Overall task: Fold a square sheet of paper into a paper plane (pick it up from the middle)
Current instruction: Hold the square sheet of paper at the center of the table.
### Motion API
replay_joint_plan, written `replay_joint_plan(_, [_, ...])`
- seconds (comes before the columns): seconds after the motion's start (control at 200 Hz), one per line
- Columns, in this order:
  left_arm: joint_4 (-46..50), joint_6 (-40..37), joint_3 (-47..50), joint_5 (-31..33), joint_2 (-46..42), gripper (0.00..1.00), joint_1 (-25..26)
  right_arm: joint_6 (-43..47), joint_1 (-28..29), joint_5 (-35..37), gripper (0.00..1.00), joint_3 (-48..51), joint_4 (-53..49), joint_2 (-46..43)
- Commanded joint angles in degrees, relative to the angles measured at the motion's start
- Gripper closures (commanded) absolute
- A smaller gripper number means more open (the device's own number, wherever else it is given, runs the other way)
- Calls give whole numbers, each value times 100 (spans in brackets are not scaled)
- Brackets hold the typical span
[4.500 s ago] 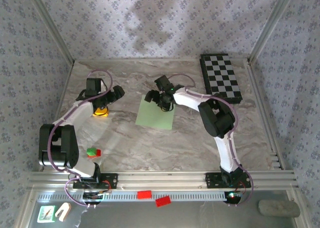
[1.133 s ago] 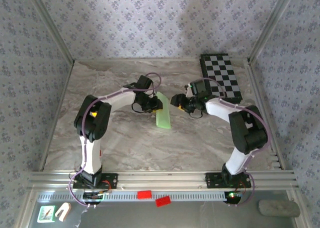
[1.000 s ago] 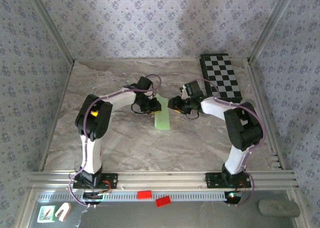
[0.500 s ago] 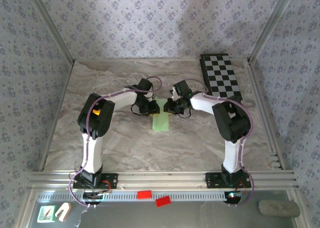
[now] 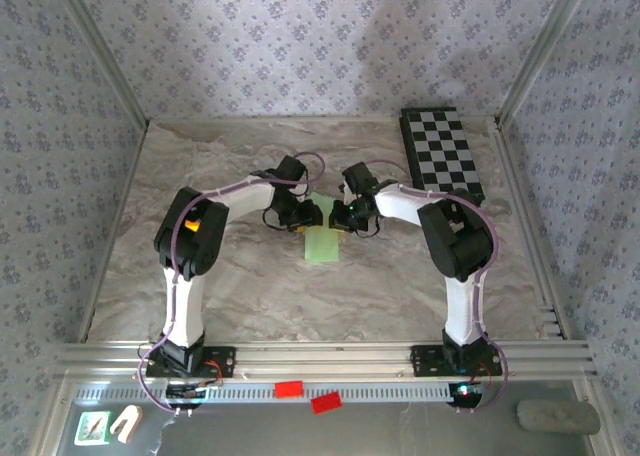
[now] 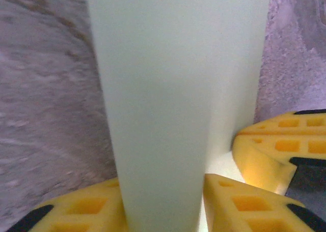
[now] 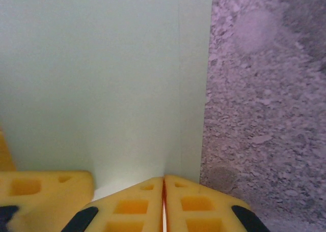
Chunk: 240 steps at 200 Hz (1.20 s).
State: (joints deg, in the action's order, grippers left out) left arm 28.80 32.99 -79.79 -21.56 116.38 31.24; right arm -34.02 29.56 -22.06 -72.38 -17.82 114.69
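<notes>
The light-green square sheet of paper (image 5: 322, 245) is folded into a narrow band at the middle of the marble table, its upper end raised between the two grippers. My left gripper (image 5: 308, 217) stands at that end from the left. In the left wrist view its yellow fingers (image 6: 76, 209) are apart, with the paper (image 6: 168, 89) running up through the gap of the left gripper (image 6: 162, 185). My right gripper (image 5: 338, 217) meets it from the right. The right gripper (image 7: 163, 180) has its pads pressed together on the paper's (image 7: 102, 74) near edge, beside a crease.
A black-and-white checkered board (image 5: 441, 158) lies at the back right. Wallpapered walls and aluminium posts close in the table (image 5: 230, 286). Two red tags (image 5: 288, 388) sit on the front rail. The two grippers' fingers nearly touch each other.
My right gripper has moved left to the paper's raised end and shut on it. My left gripper's jaws have narrowed. The paper has become narrower.
</notes>
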Motion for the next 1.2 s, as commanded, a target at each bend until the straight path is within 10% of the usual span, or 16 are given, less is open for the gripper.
replay_joint_plan(0.0, [272,143,184,494,-387,54,-52,-95,19,274,90,4,-420,195])
replay_joint_plan(1.194, [890,-276,-129,691,489,50,188,-246,-524,-43,63,549,180,-816])
